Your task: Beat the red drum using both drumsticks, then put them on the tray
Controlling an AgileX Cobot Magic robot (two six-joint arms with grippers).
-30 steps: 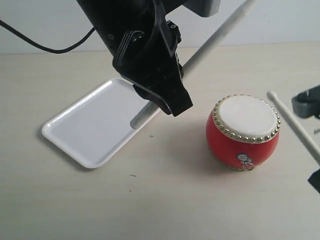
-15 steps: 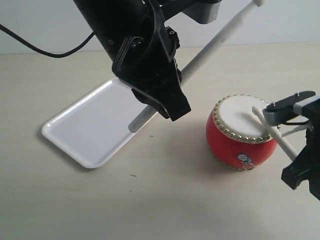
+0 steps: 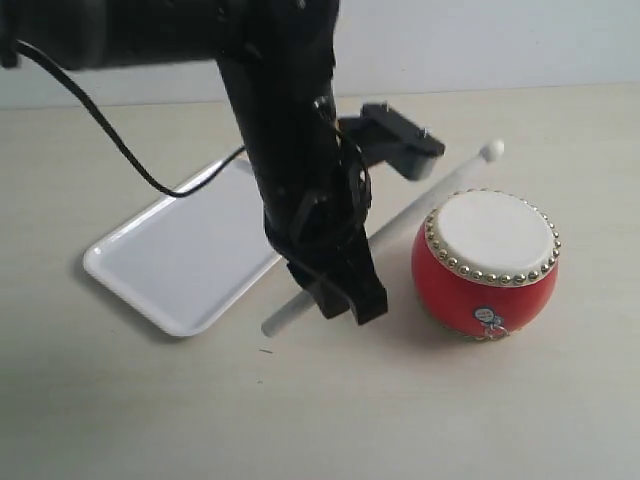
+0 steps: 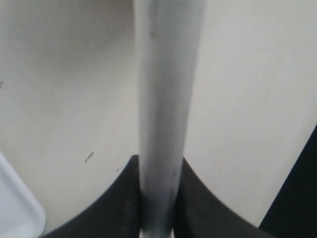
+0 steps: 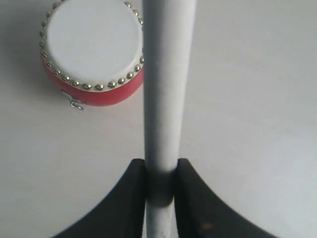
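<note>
Red drum (image 3: 485, 262), slanted drumstick (image 3: 440, 190), white tray (image 3: 170, 260)

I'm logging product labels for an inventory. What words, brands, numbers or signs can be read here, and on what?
None can be read.
The red drum carries a small sticker on its side, too small and blurred to read.
The tray shows no print.

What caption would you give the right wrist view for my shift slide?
Right gripper clamped on a drumstick, with the red drum on the pale table beyond it.
</note>
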